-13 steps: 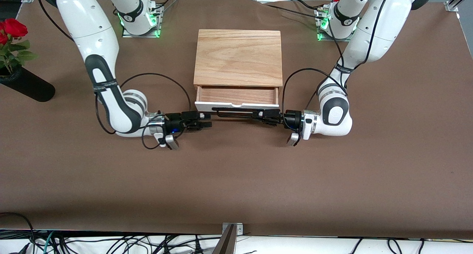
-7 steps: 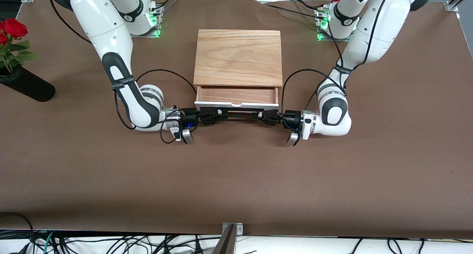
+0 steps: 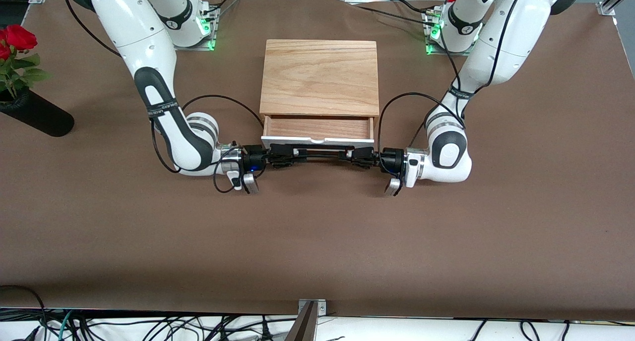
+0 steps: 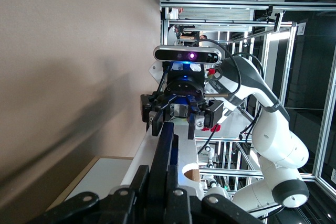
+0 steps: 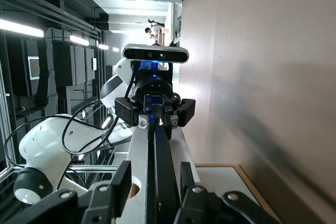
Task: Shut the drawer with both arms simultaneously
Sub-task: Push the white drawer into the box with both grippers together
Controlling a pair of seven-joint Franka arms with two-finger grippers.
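Flanking handle (image 3: 317, 152): both claws (drawer (image 3: 318, 129) open)

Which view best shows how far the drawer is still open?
The front view: the drawer sits part-way out of the oak box, its wood floor visible, with the right gripper and left gripper on the black handle. Both wrist views look along the handle only, showing no gap.

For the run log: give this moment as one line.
light-wood drawer with white front: open | left gripper: shut on black wire handle | right gripper: part open at handle
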